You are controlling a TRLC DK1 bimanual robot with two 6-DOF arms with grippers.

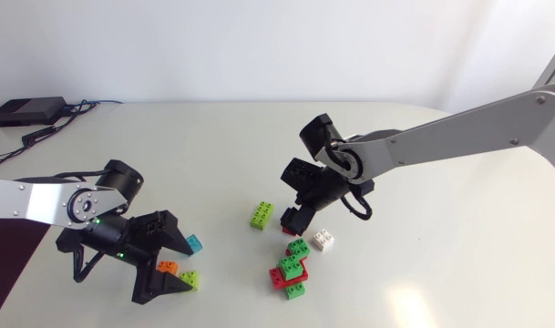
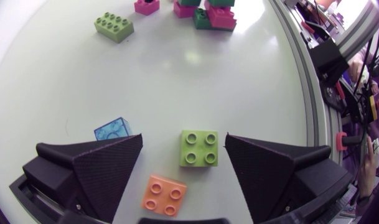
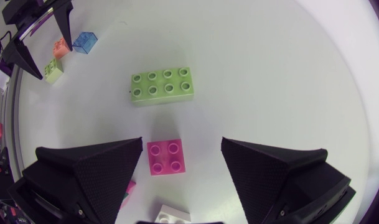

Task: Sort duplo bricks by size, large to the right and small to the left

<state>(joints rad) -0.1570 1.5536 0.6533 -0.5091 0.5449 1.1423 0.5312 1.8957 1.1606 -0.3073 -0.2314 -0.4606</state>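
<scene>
Between spread fingers (image 2: pixel 102 163) of the left gripper (image 2: pixel 183 140): small green brick (image 2: pixel 199 148), orange brick (image 2: pixel 164 195) beside it. Right gripper (image 3: pixel 182 142), fingers (image 3: pixel 96 168) spread, straddles small pink brick (image 3: pixel 165 157); long green brick (image 3: pixel 162 86) ahead.

A: Was there room between the two groups?
B: Yes, bare bench (image 1: pixel 213 155) lay between the long green brick (image 1: pixel 262 215) and the blue brick (image 1: pixel 195 244).
A: And rightward?
B: The pile (image 1: pixel 289 267) and white brick (image 1: pixel 324 240) crowded by the right arm (image 1: pixel 441 138); beyond lay open bench.
</scene>
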